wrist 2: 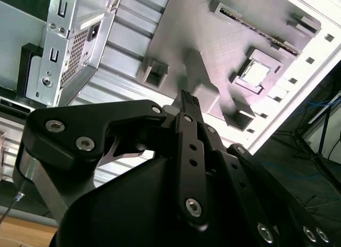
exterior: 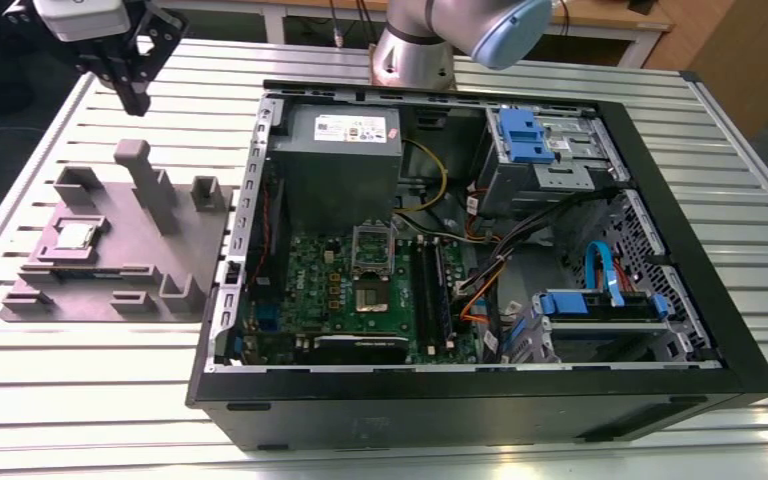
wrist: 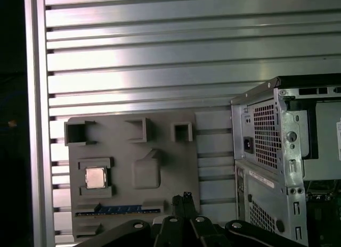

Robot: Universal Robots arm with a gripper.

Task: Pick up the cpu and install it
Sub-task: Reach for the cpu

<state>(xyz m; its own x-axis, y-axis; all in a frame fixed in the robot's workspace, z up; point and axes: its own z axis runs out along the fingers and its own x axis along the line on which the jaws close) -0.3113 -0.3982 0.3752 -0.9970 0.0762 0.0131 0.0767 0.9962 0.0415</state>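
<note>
Well below the fingers (exterior: 133, 98), on the grey holder (exterior: 157, 255) that sits on the ribbed tabletop (exterior: 91, 400), the chip (exterior: 77, 236) lies flat in its square pocket. Nothing touches it. The fingers hang high over the holder's other end, roughly above its tall post (exterior: 135, 160), so the chip is well apart from the tips, both downward and sideways.

In both wrist views the two fingers (wrist: 186, 199) look pressed together, or very nearly so, with nothing between them. The chip (wrist: 95, 178) shows beyond the tips, with its pale metal top facing up.

On the far side of the fingers from the chip stands the open computer case (exterior: 704, 200). Inside it, on the green circuit board (exterior: 337, 290), the socket (exterior: 375, 245) has its metal frame swung up, and I see no chip in it.

My reading is that the work stands at the very start of the pick-up: an approach above the holder, no grasp made, nothing installed.

A grasp from here would call for the fingers to open wider than the chip. They would also need to be centred over its pocket and brought down square to its edges, without knocking the post or the raised walls of the holder. The chip is thin and sits low in its pocket, so I judge there is little edge to pinch. A tilted or off-centre closing could easily slip off it.
</note>
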